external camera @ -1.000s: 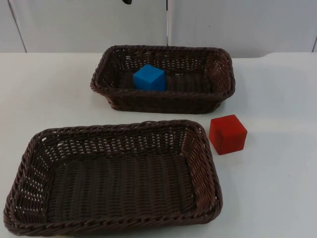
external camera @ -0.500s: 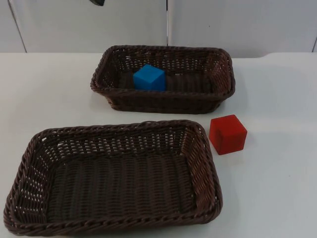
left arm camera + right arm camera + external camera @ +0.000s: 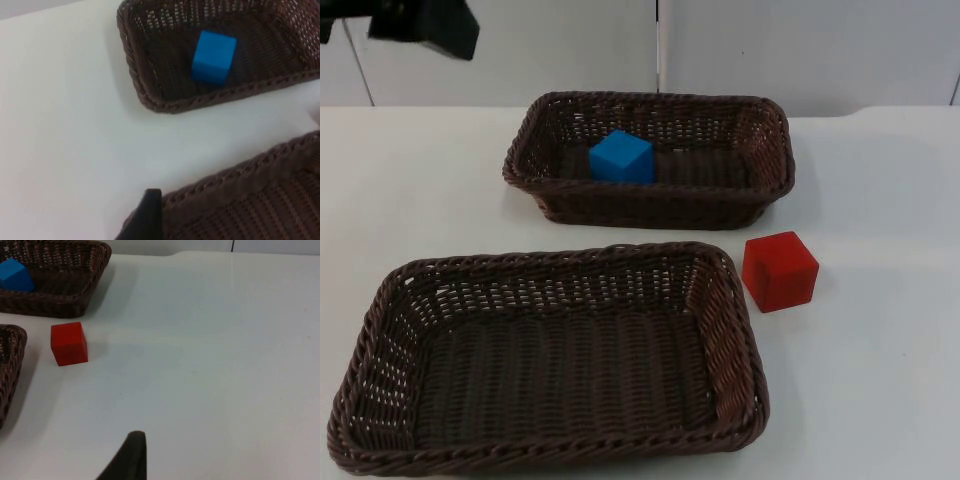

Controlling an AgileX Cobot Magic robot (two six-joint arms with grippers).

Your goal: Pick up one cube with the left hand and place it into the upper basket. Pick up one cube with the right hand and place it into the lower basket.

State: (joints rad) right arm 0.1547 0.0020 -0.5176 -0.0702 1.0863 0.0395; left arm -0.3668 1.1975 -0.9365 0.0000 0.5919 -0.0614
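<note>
Blue cube (image 3: 621, 157) lodged in upper basket (image 3: 770, 165) — red cube (image 3: 779, 270) on table, lower basket (image 3: 735, 360) unfilled; whether my left gripper (image 3: 425, 22) is apart, I cannot tell.

Black, blocky left arm (image 3: 420, 22); tapered black fingertips (image 3: 147, 217).

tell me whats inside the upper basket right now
A single blue cube sits on the floor of the upper basket, toward its left end, apart from the walls. The near wall hides a strip of the basket floor in the top view, so anything lying flat there cannot be seen.
</note>
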